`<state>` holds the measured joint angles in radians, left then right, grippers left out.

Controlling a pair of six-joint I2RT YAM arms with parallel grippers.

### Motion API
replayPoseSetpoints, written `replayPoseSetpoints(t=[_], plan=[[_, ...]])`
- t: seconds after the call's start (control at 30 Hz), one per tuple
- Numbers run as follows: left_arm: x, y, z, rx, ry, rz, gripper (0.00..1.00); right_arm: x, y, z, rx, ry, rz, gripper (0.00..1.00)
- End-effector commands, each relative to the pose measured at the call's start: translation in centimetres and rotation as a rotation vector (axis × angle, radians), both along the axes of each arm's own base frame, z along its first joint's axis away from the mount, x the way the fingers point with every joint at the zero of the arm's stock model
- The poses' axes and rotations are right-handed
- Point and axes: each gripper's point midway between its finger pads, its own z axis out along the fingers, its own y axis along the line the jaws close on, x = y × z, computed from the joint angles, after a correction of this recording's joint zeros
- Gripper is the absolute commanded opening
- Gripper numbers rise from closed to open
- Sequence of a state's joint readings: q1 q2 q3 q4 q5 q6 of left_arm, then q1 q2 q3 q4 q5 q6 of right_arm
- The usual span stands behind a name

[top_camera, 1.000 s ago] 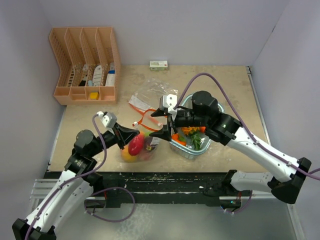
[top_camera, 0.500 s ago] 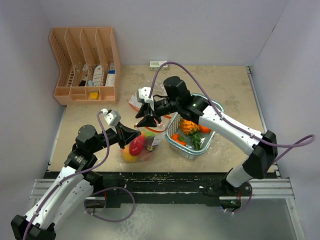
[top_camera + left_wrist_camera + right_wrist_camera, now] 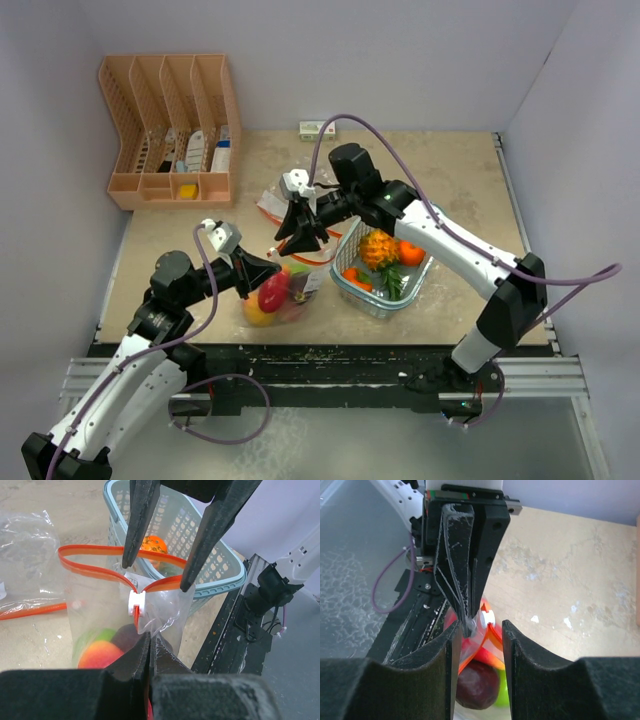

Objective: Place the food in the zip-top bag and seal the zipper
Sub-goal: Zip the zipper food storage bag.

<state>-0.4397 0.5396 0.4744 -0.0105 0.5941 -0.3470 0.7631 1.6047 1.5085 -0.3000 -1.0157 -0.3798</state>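
Beige table [image 3: 455, 170] w/ pale walls [image 3: 400, 60] round it made the setting. Left gripper [image 3: 149, 641] was pinched shut on the zip-top bag [image 3: 95, 615] at its near end, right under the white slider [image 3: 136, 603], holding that end up. Right gripper [image 3: 481, 630] hung just above the same spot w/ jaws apart, one finger each side of the zipper [image 3: 90, 570], touching nothing as far as I could tell. Zipper was unsealed, its two strips bowed into an open loop. Inside the bag sat a peach [image 3: 97, 656], a dark purple piece [image 3: 477, 685] & a red pepper [image 3: 272, 290]. Bag stood near-centre on the table. Teal basket [image 3: 215, 555] was just to its right w/ the pineapple [image 3: 377, 247] & orange [image 3: 410, 252] in it, so prob. not all food was bagged.

Risks, as I judged them: the grippers were v. close, so a small error could knock fingers together. If the right jaws closed on film, not the slider, a pull would only stretch plastic or yank the bag from the left grip. Bag could then slump & spill fruit. Sealing now would shut out the basket food.
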Motion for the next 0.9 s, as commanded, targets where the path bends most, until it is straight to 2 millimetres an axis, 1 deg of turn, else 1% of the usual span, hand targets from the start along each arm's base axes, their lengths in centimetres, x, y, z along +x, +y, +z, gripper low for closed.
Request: replayPoseSetpoints(t=[0.0, 0.07, 0.17, 0.4, 0.47, 0.6, 0.87], plan=[[0.2, 0.0, 2.7, -0.019, -0.087, -0.001, 0.00, -1.4, 0.3, 1.3, 0.037, 0.026, 0.123, 0.41], [0.2, 0.0, 2.7, -0.019, -0.089, 0.000, 0.00, -1.1, 0.5, 0.9, 0.021, 0.039, 0.116, 0.44], [0.1, 0.1, 2.8, -0.021, -0.092, -0.001, 0.00, -0.4, 1.0, 0.4, 0.004, 0.058, 0.090, 0.45], [0.1, 0.1, 2.9, -0.022, -0.095, 0.001, 0.00, -0.7, 1.2, 0.2, 0.001, 0.097, 0.117, 0.44], [0.1, 0.1, 2.8, -0.020, -0.091, 0.002, 0.00, -0.6, 1.4, 0.2, 0.002, 0.106, 0.119, 0.43], [0.1, 0.1, 2.8, -0.020, -0.092, 0.004, 0.00, -0.8, 1.5, 0.2, 0.007, 0.124, 0.139, 0.37], [0.1, 0.2, 2.8, -0.020, -0.092, 0.007, 0.00, -0.7, 1.7, -0.6, -0.015, 0.162, 0.141, 0.38]])
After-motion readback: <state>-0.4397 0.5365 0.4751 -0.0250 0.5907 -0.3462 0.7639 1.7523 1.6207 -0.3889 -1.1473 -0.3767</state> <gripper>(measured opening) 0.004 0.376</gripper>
